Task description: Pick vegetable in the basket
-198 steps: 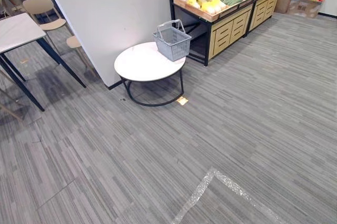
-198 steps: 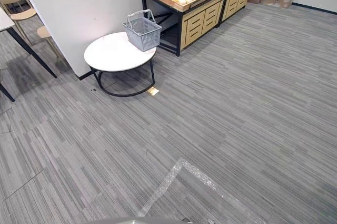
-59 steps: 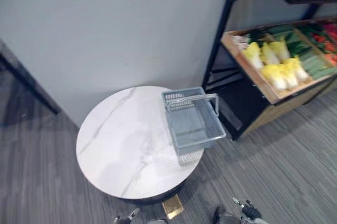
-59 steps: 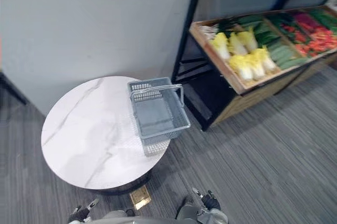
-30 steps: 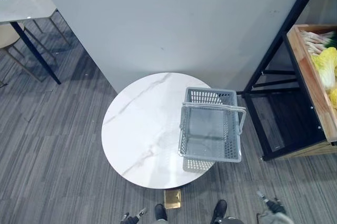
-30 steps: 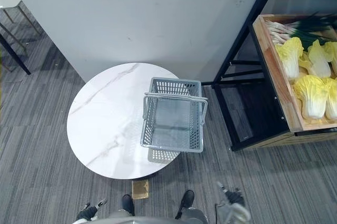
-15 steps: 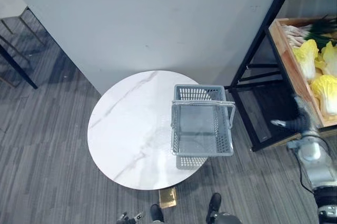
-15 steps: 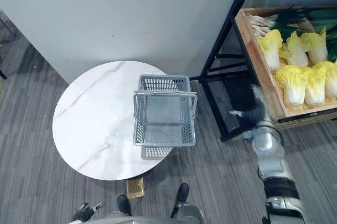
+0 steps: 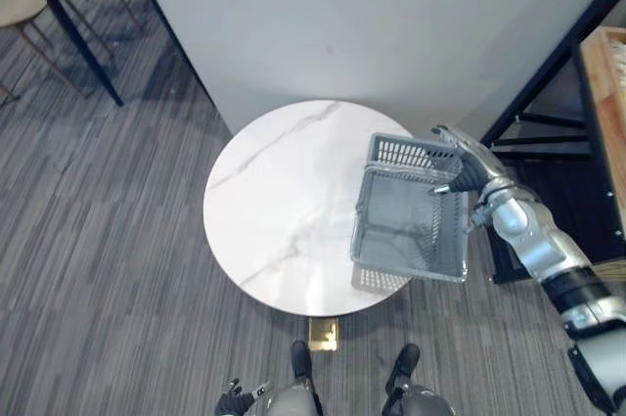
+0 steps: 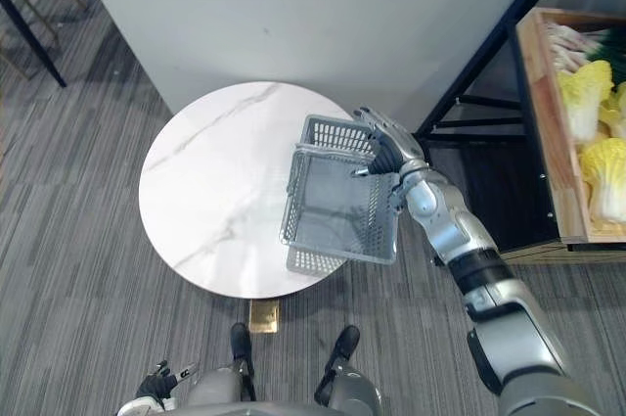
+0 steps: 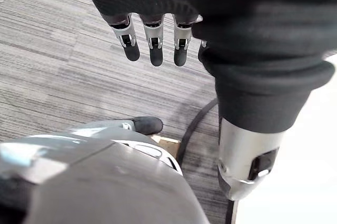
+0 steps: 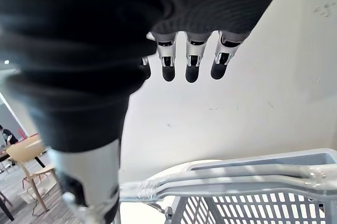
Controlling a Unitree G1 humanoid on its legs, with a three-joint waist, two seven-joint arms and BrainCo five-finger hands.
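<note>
The empty grey plastic basket (image 9: 411, 225) stands on the right edge of the round white table (image 9: 274, 210), its handle (image 12: 237, 174) raised. My right hand (image 10: 386, 150) reaches in from the right and hovers at the basket's far right corner, just over the handle, fingers (image 12: 192, 66) straight and open, holding nothing. Yellow-green cabbages (image 10: 587, 93) lie in the wooden crate (image 10: 548, 132) of the stand to the right. My left hand (image 10: 156, 384) hangs low by my side, its fingers (image 11: 155, 45) straight over the carpet.
A grey wall (image 9: 372, 24) rises right behind the table. The stand's black frame (image 9: 548, 93) slants beside the basket. A dark-legged table and chair (image 9: 59, 15) stand far left. A small gold floor plate (image 9: 323, 333) lies at the table's near edge.
My right arm has swung left from beside the vegetable stand to the basket's handle. The camera has shifted, so the stand sits further right.
</note>
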